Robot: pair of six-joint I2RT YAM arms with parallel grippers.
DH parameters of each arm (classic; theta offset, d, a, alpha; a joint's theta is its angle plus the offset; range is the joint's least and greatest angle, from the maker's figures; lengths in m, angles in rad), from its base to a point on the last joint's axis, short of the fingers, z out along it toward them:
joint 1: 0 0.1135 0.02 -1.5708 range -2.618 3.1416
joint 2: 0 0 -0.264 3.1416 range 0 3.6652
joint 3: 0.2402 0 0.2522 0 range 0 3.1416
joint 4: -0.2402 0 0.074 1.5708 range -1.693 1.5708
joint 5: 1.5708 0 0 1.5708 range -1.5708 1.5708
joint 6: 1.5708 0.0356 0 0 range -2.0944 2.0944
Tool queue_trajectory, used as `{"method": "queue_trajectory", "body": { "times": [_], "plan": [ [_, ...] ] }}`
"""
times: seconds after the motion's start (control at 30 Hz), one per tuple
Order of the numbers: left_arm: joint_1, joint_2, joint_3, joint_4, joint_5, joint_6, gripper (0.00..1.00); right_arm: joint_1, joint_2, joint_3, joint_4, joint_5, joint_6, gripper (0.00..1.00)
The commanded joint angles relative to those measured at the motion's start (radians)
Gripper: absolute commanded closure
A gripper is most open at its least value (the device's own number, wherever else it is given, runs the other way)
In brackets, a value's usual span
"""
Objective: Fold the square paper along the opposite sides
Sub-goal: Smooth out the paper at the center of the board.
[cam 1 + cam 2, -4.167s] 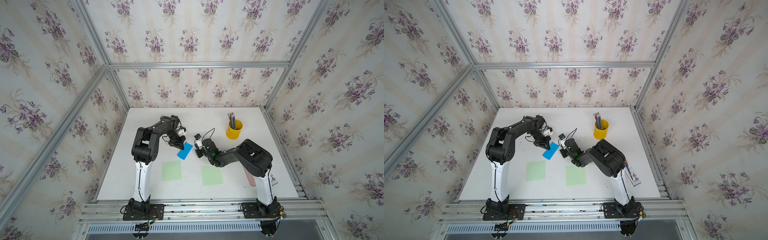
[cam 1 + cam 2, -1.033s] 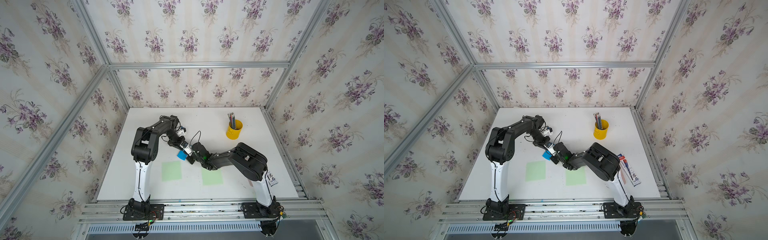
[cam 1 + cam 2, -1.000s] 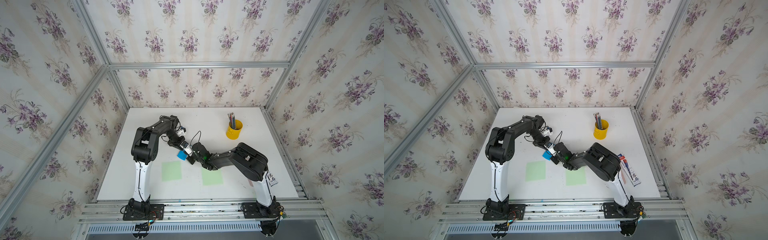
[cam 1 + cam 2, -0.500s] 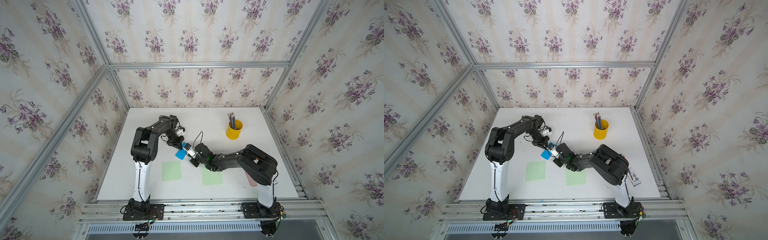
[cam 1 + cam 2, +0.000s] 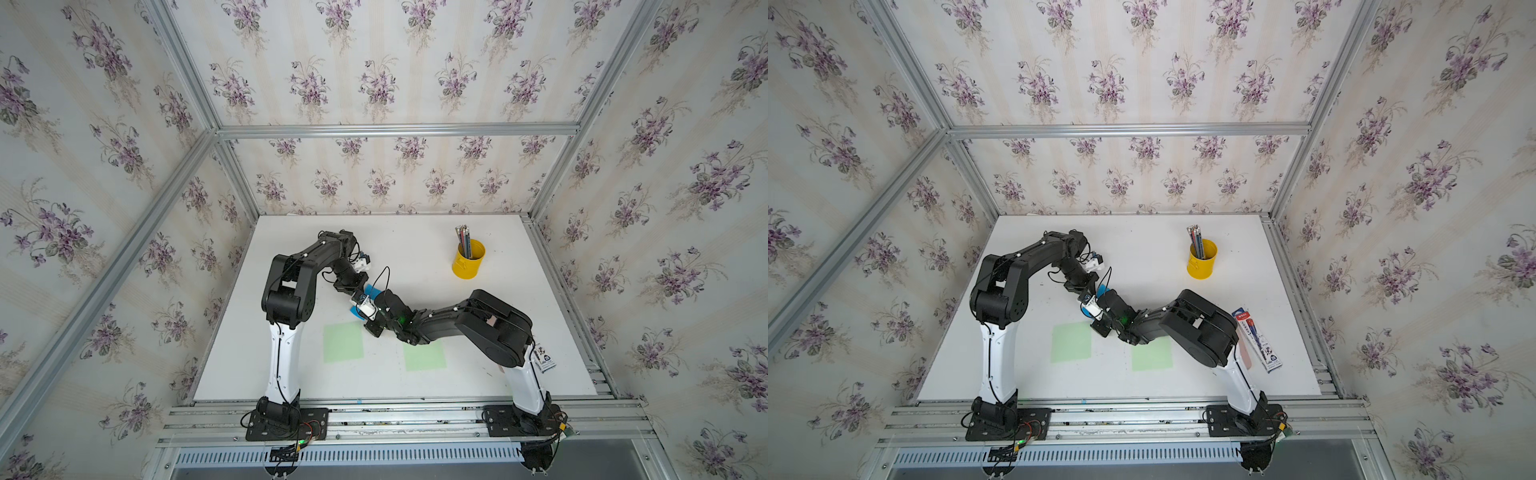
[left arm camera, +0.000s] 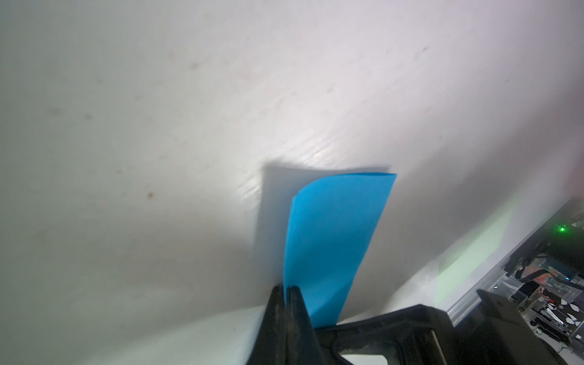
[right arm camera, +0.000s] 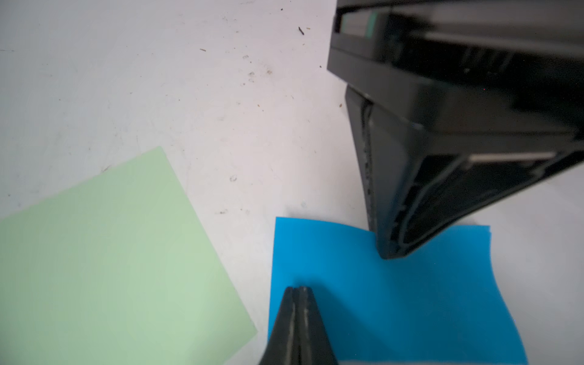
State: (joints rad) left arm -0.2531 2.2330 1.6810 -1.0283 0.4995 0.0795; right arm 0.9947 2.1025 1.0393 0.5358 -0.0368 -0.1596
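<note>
The blue square paper [image 7: 410, 300] lies folded on the white table [image 5: 415, 249], with one side curling up in the left wrist view [image 6: 331, 237]. Both top views show only slivers of it [image 5: 371, 289] [image 5: 1103, 290] between the two wrists. My left gripper [image 6: 286, 287] is shut. Its tip [image 7: 390, 254] rests on the paper near the far edge. My right gripper [image 7: 297, 288] is shut too, its tip resting on the paper near the side that faces the green sheet. Neither tip shows paper between its fingers.
Two pale green sheets [image 5: 343, 343] [image 5: 424, 355] lie flat toward the front, one close beside the blue paper [image 7: 110, 252]. A yellow cup of pencils [image 5: 468, 259] stands at the back right. A pen package [image 5: 1256, 338] lies by the right arm's base.
About four seconds ago my right gripper stood to the right of the blue paper; it has since moved left onto it. Over the last second my left arm shifted only slightly, while my right arm moved further left over the paper. Both grippers stayed shut.
</note>
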Motion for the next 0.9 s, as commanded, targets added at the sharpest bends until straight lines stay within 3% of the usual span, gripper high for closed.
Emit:
{"method": "queue_trajectory", "body": {
  "times": [0.0, 0.5, 0.63, 0.87],
  "plan": [
    [0.003, -0.01, 0.003, -0.006, -0.013, 0.009, 1.0, 0.009, -0.006, -0.035, -0.131, 0.012, 0.011, 1.0],
    [0.011, -0.018, 0.002, -0.003, -0.011, 0.005, 1.0, 0.039, -0.108, -0.111, -0.183, 0.076, 0.016, 1.0],
    [0.011, -0.013, -0.004, 0.001, 0.0, -0.003, 1.0, -0.056, -0.146, -0.045, -0.12, 0.067, 0.047, 1.0],
    [0.012, -0.005, -0.004, 0.0, -0.007, -0.013, 1.0, -0.154, -0.022, 0.084, -0.007, 0.061, 0.154, 1.0]
  ]
}}
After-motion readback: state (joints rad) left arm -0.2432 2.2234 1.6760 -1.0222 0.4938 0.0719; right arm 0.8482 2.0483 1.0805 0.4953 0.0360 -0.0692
